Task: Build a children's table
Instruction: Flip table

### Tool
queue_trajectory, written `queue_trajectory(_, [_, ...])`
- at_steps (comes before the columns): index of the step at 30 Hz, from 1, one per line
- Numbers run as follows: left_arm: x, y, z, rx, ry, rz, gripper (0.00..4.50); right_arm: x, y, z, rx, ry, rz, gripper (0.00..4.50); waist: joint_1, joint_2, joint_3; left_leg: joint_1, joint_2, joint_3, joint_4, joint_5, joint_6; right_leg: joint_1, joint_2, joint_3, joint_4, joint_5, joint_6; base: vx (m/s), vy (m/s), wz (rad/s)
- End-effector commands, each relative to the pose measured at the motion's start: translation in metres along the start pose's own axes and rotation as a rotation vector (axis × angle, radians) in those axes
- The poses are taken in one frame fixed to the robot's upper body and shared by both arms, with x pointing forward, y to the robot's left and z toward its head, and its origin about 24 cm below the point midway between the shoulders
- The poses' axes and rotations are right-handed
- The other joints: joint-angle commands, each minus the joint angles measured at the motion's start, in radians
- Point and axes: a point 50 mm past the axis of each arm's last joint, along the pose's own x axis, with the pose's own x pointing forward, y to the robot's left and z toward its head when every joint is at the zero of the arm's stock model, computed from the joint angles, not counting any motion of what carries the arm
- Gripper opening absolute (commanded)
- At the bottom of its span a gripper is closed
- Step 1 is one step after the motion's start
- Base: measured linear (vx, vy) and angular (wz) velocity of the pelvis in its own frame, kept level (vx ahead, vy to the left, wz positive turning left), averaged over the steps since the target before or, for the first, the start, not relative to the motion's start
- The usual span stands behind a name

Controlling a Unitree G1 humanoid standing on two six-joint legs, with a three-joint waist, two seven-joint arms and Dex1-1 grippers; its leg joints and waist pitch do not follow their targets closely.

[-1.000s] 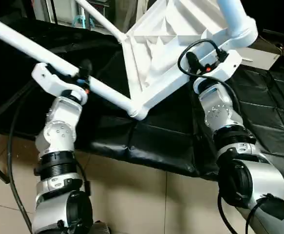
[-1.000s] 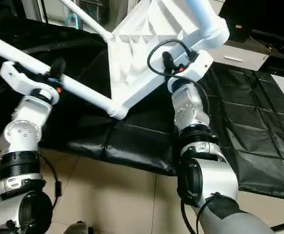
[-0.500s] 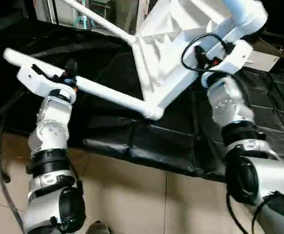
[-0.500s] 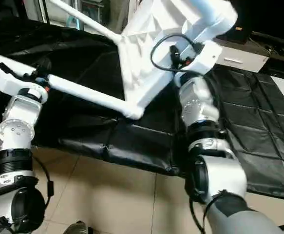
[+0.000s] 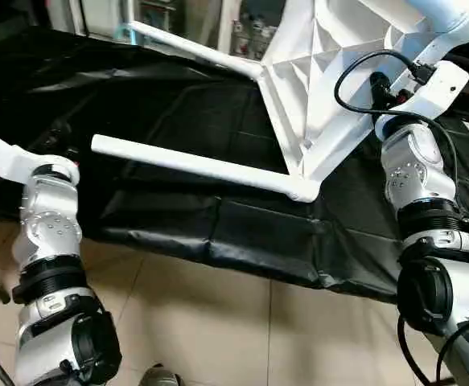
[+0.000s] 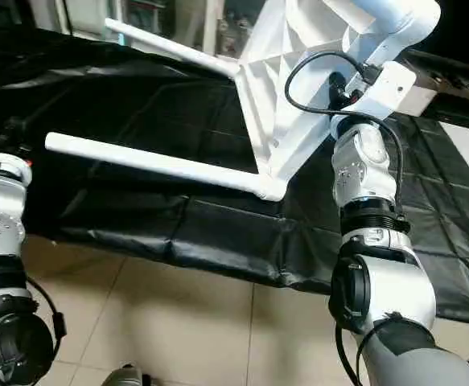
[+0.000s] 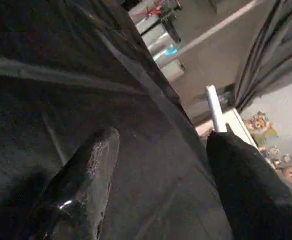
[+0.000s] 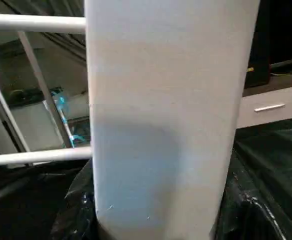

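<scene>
White tabletop (image 5: pixel 331 88) tilts above the black worktable (image 5: pixel 178 121); your right gripper (image 8: pixel 161 220) clasps its edge, left gripper (image 7: pixel 161 170) gapes empty.

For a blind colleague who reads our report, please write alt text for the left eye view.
A white children's tabletop is tilted on edge over a black-covered worktable, ribbed underside showing, with two white legs attached and pointing left. The right gripper is up at the tabletop; the left gripper is near the table edge, apart from the legs.
</scene>
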Motion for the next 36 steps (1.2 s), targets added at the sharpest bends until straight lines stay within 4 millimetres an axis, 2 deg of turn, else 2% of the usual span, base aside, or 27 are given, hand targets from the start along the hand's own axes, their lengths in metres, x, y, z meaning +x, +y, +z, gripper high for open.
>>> queue_trajectory(1, [0.0, -0.009, -0.006, 0.043, 0.019, -0.045, 3.17, 0.001, -0.001, 0.025, -0.023, -0.123, -0.009, 1.58, -0.004, 0.007, -0.085, 0.039, 0.01, 0.007, -0.06, -0.083, -0.048, 0.044, -0.02, 0.004, -0.038, 0.127, -0.144, 0.0, 0.0, 0.0])
queue_trajectory(6, [-0.001, -0.018, -0.003, 0.165, 0.01, -0.12, 3.17, 0.0, 0.001, 0.024, -0.097, -0.12, -0.023, 1.56, -0.005, 0.01, -0.085, 0.042, 0.011, 0.007, -0.059, -0.073, -0.042, 0.043, -0.019, 0.004, -0.037, 0.128, -0.144, 0.0, 0.0, 0.0])
queue_trajectory(8, [-0.002, -0.03, 0.001, 0.285, 0.004, -0.218, 3.17, 0.0, 0.003, 0.027, -0.177, -0.121, -0.026, 1.55, -0.006, 0.01, -0.084, 0.043, 0.012, 0.008, -0.06, -0.082, -0.05, 0.04, -0.019, 0.003, -0.038, 0.104, -0.142, 0.0, 0.0, 0.0])
queue_trajectory(12, [-0.005, -0.042, -0.001, 0.36, 0.026, -0.304, 3.17, 0.001, 0.005, 0.031, -0.232, -0.13, -0.039, 1.53, -0.005, 0.012, -0.082, 0.044, 0.013, 0.007, -0.063, -0.11, -0.073, 0.038, -0.02, 0.004, -0.038, 0.079, -0.141, 0.0, 0.0, 0.0])
queue_trajectory(13, [-0.007, -0.046, -0.003, 0.383, 0.034, -0.327, 3.17, 0.001, 0.006, 0.033, -0.258, -0.137, -0.053, 1.53, -0.006, 0.01, -0.082, 0.044, 0.013, 0.007, -0.063, -0.106, -0.075, 0.038, -0.02, 0.004, -0.039, 0.082, -0.14, 0.0, 0.0, 0.0])
queue_trajectory(15, [-0.008, -0.049, -0.004, 0.402, 0.039, -0.344, 3.17, 0.001, 0.007, 0.035, -0.278, -0.145, -0.066, 1.51, -0.006, 0.012, -0.082, 0.045, 0.012, 0.008, -0.062, -0.109, -0.078, 0.036, -0.019, 0.004, -0.037, 0.09, -0.14, 0.0, 0.0, 0.0])
queue_trajectory(16, [-0.01, -0.054, -0.006, 0.417, 0.036, -0.371, 3.17, -0.001, 0.008, 0.036, -0.305, -0.157, -0.096, 1.5, -0.004, 0.01, -0.081, 0.045, 0.011, 0.008, -0.063, -0.105, -0.08, 0.036, -0.018, 0.005, -0.039, 0.089, -0.138, 0.0, 0.0, 0.0])
queue_trajectory(19, [-0.016, -0.061, -0.011, 0.479, 0.048, -0.451, 3.17, -0.008, 0.014, 0.028, -0.345, -0.168, -0.135, 1.48, 0.002, 0.007, -0.086, 0.042, 0.008, 0.01, -0.058, -0.053, -0.072, 0.041, -0.017, 0.005, -0.033, 0.15, -0.13, 0.0, 0.0, 0.0])
queue_trajectory(21, [-0.02, -0.064, -0.013, 0.513, 0.062, -0.489, 3.17, -0.012, 0.017, 0.021, -0.354, -0.164, -0.143, 1.45, 0.002, 0.005, -0.087, 0.041, 0.007, 0.01, -0.057, -0.045, -0.066, 0.042, -0.016, 0.006, -0.032, 0.159, -0.125, 0.0, 0.0, 0.0])
queue_trajectory(24, [-0.027, -0.07, -0.019, 0.614, 0.095, -0.579, 3.17, -0.019, 0.021, 0.009, -0.353, -0.149, -0.154, 1.43, -0.002, 0.01, -0.086, 0.039, 0.009, 0.008, -0.059, -0.043, -0.067, 0.04, -0.016, 0.005, -0.031, 0.151, -0.115, 0.0, 0.0, 0.0])
queue_trajectory(26, [-0.037, -0.08, -0.028, 0.716, 0.143, -0.702, 3.17, -0.026, 0.027, -0.005, -0.35, -0.123, -0.153, 1.43, -0.005, 0.015, -0.084, 0.043, 0.01, 0.007, -0.062, -0.069, -0.076, 0.035, -0.017, 0.005, -0.034, 0.115, -0.107, 0.0, 0.0, 0.0])
queue_trajectory(27, [-0.038, -0.081, -0.028, 0.722, 0.146, -0.712, 3.17, -0.026, 0.028, -0.006, -0.349, -0.12, -0.152, 1.43, -0.009, 0.015, -0.082, 0.043, 0.012, 0.006, -0.067, -0.101, -0.086, 0.034, -0.017, 0.004, -0.037, 0.074, -0.104, 0.0, 0.0, 0.0])
queue_trajectory(28, [-0.052, -0.095, -0.037, 0.798, 0.192, -0.868, 3.17, -0.032, 0.036, -0.019, -0.327, -0.085, -0.128, 1.43, -0.011, 0.019, -0.08, 0.045, 0.013, 0.005, -0.07, -0.138, -0.099, 0.032, -0.02, 0.005, -0.039, 0.037, -0.101, 0.0, 0.0, 0.0])
queue_trajectory(30, [-0.057, -0.099, -0.039, 0.82, 0.205, -0.919, 3.17, -0.033, 0.04, -0.022, -0.323, -0.074, -0.119, 1.94, -0.019, 0.019, -0.076, 0.045, 0.014, 0.004, -0.077, -0.189, -0.117, 0.027, -0.018, 0.005, -0.043, -0.017, -0.097, 0.0, 0.0, 0.0])
queue_trajectory(33, [-0.065, -0.11, -0.038, 0.838, 0.203, -1.014, 3.17, -0.038, 0.048, -0.027, -0.317, -0.063, -0.096, 2.09, -0.028, 0.019, -0.072, 0.045, 0.013, 0.001, -0.083, -0.265, -0.135, 0.028, -0.022, 0.008, -0.053, -0.102, -0.086, 0.0, 0.0, 0.0])
queue_trajectory(36, [-0.07, -0.117, -0.033, 0.85, 0.184, -1.075, 3.17, -0.041, 0.054, -0.03, -0.298, -0.058, -0.066, 2.33, -0.038, 0.018, -0.073, 0.043, 0.013, 0.0, -0.082, -0.263, -0.131, 0.027, -0.021, 0.009, -0.052, -0.095, -0.089, 0.0, 0.0, 0.0])
